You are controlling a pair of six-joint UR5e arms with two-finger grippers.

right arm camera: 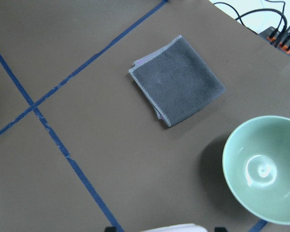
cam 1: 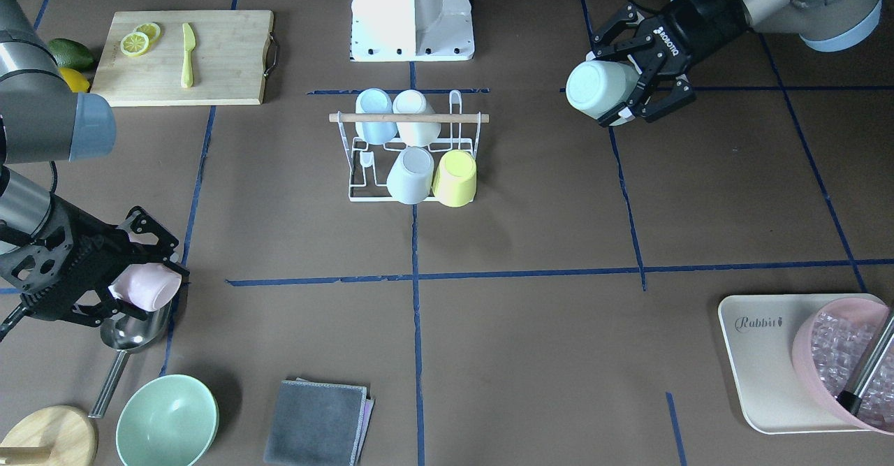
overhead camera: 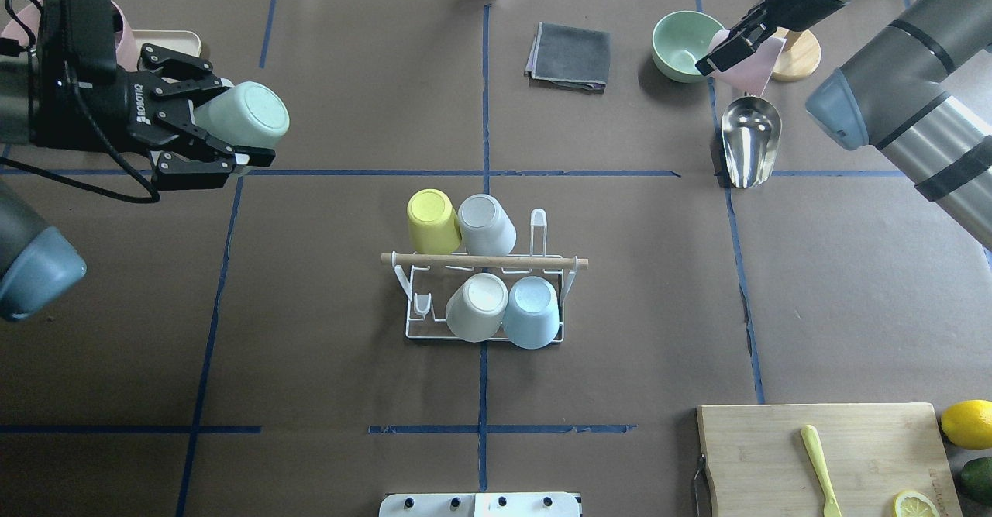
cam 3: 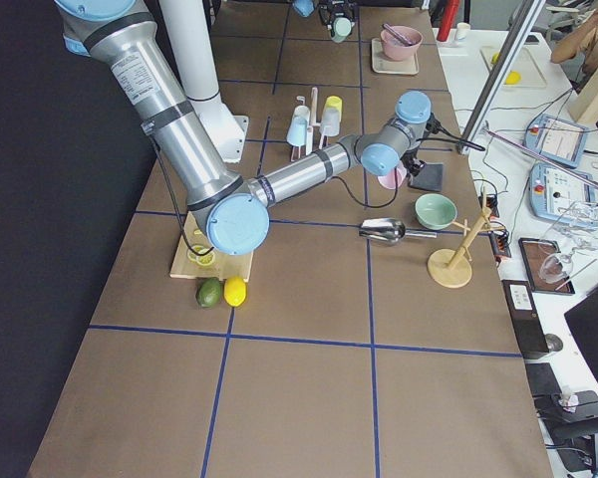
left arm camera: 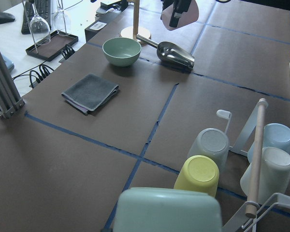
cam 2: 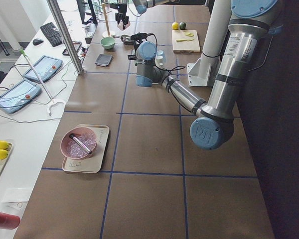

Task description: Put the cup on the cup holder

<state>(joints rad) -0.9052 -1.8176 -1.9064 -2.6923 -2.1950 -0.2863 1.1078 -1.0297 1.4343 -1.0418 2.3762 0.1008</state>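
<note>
The cup holder (overhead camera: 484, 329), a white wire rack with a wooden rod (overhead camera: 484, 260) on top, stands mid-table and carries a yellow, a grey, a white and a light-blue cup; it also shows in the front view (cam 1: 357, 172). My left gripper (overhead camera: 244, 120) is shut on a mint-green cup (overhead camera: 246, 114), held on its side above the table to the rack's far left (cam 1: 602, 90). The cup fills the bottom of the left wrist view (left arm camera: 166, 210). My right gripper (overhead camera: 732, 52) is shut on a pink cup (overhead camera: 750, 67), held above a metal scoop (overhead camera: 748, 141).
A grey cloth (overhead camera: 568, 56), a green bowl (overhead camera: 686, 46) and a wooden stand (overhead camera: 800, 56) lie at the far side. A cutting board (overhead camera: 821, 459) with a knife, lemon and avocado is near right. A tray (cam 1: 761, 354) with a pink bowl is far left.
</note>
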